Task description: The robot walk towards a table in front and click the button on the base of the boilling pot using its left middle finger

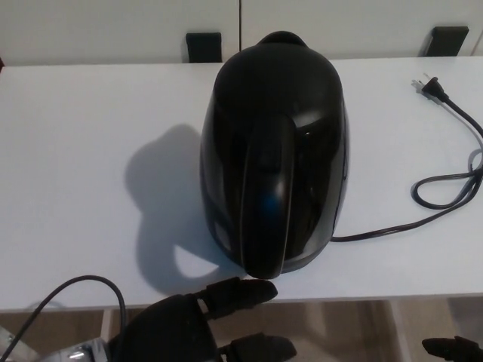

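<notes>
Head view: the left hand (177, 332) reaches its spread, empty fingers (238, 291) toward the kettle (272, 151), which stands on the desk (75, 151) just beyond them. The button isn't visible, likely under the handle; the middle finger should press straight in. The right hand (451, 349) barely shows, its fingers unreadable.

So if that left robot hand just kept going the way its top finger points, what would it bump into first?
Probably the black kettle: the left robot hand has its upper finger aimed at the handle's lower end, though depth is unclear.
</notes>
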`<state>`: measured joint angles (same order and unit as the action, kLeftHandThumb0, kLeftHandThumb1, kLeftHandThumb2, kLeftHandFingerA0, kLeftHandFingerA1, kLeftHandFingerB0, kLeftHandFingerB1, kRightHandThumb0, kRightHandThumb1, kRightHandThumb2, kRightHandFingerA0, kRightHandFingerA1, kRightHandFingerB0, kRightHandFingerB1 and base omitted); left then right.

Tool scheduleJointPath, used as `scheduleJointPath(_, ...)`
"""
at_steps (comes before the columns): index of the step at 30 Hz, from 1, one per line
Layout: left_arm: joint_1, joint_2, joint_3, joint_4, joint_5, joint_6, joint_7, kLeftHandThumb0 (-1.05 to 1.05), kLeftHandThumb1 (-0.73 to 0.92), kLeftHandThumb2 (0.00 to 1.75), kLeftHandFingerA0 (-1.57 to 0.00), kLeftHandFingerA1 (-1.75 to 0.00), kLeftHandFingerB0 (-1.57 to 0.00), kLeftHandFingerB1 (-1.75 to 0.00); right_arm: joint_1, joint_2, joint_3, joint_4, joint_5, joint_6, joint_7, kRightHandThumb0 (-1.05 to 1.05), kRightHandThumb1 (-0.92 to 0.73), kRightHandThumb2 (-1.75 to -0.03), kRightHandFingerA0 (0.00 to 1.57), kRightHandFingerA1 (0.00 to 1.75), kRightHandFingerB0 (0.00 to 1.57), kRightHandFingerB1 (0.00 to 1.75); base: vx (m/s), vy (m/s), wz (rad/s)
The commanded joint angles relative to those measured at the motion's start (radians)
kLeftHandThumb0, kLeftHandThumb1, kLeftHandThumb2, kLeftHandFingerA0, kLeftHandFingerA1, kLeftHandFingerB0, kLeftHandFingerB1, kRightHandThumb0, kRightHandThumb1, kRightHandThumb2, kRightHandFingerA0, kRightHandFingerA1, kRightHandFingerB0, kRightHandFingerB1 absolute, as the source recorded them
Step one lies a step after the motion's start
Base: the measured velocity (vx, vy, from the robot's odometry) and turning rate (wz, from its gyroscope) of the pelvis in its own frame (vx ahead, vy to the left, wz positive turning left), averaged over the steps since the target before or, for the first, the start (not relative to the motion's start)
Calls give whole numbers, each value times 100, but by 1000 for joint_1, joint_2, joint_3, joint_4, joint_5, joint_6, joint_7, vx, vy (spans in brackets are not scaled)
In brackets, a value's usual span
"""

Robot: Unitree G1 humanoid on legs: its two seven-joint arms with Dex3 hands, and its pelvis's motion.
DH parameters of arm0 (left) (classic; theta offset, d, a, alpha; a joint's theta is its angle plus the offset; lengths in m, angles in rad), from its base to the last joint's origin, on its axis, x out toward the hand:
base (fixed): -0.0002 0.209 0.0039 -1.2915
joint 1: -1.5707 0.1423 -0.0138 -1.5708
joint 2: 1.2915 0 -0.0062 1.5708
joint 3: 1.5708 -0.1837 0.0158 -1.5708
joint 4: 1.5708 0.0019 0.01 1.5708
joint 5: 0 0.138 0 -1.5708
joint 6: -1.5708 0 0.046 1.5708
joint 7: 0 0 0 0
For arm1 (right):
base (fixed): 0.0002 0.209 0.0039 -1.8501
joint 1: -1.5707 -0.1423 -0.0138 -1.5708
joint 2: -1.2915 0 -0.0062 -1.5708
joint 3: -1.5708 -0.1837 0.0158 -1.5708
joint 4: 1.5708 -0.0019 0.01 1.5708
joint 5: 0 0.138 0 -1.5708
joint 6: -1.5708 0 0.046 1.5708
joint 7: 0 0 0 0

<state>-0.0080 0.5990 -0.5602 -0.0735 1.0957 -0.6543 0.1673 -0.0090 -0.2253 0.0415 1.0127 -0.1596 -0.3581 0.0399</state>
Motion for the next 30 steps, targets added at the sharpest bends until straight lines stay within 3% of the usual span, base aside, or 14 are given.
scheduleJointPath(1, -10, 9, 6, 18, 18, 0, 25, -25, 67, 110, 0, -48, 0, -48, 5, -11, 0, -10, 0, 6, 2, -16, -53, -55, 68, 54, 43, 45, 0, 0, 0)
scheduleJointPath(3, -13, 9, 4, 21, 31, 3, 35, -45, 68, 72, -12, -31, -10, -31, 5, -11, 1, -13, -1, 8, -1, -17, -53, -55, 68, 54, 43, 44, 0, 0, 0)
scheduleJointPath(6, -21, 3, -1, 38, 38, 2, 52, -44, 68, 72, -13, -32, -10, -32, -2, -13, 2, -6, -4, 8, -1, -16, -53, -55, 66, 54, 43, 45, 0, 0, 0)
scheduleJointPath(7, -22, 1, -2, 39, 35, 5, 44, -25, 67, 111, 0, -48, 0, -48, -3, -13, 3, -2, -5, 5, -4, -16, -52, -55, 67, 54, 44, 45, 0, 0, 0)
scheduleJointPath(10, -23, 0, -3, 38, 38, 9, 44, -45, 69, 73, -12, -31, -10, -31, -3, -15, 8, -8, -11, 13, -8, -17, -54, -55, 66, 52, 43, 44, 0, 0, 0)
scheduleJointPath(14, -29, -2, -6, 55, 35, 16, 29, -25, 68, 112, 0, -48, 0, -48, -4, -17, 22, -14, -27, 25, -29, -18, -54, -55, 65, 53, 42, 43, 0, 0, 0)
scheduleJointPath(15, -31, -4, -8, 64, 37, 16, 35, -45, 70, 73, -12, -31, -10, -32, -4, -17, 23, -13, -26, 27, -29, -17, -54, -55, 65, 53, 42, 43, 0, 0, 0)
scheduleJointPath(18, -35, -8, -9, 82, 32, 19, 27, -45, 70, 73, -12, -31, -11, -31, 2, -17, 23, -25, -20, 30, -21, -16, -54, -55, 65, 54, 42, 44, 0, 0, 0)
scheduleJointPath(20, -41, -9, -14, 96, 33, 21, 18, -25, 67, 111, 0, -48, 0, -48, 4, -20, 25, -29, -23, 30, -22, -17, -53, -55, 67, 54, 42, 44, 0, 0, 0)
scheduleJointPath(22, -44, -12, -20, 115, 36, 20, 29, -45, 70, 73, -13, -31, -11, -31, 6, -22, 26, -31, -22, 29, -16, -17, -54, -55, 69, 54, 42, 44, 0, 0, 0)
scheduleJointPath(23, -46, -11, -22, 116, 42, 23, 26, -25, 67, 111, 0, -48, 0, -48, 6, -21, 23, -28, -17, 23, -13, -16, -53, -55, 70, 55, 43, 45, 0, 0, 0)
scheduleJointPath(26, -55, -11, -36, 140, 67, 32, 30, -26, 67, 111, 0, -47, 0, -48, 0, -24, 23, -14, -16, 0, -5, -18, -54, -55, 72, 55, 42, 45, 0, 0, 0)
scheduleJointPath(29, -63, -15, -55, 176, 80, 35, 48, -40, 76, 65, -17, -28, -11, -24, -6, -21, 20, -14, -12, 14, -3, -17, -54, -55, 69, 54, 42, 44, 0, 0, 0)
scheduleJointPath(30, -69, -16, -74, 209, 106, 38, 75, -26, 69, 113, 0, -47, 0, -48, -7, -19, 19, -15, -11, 19, -5, -16, -54, -55, 65, 53, 43, 44, 0, 0, 0)
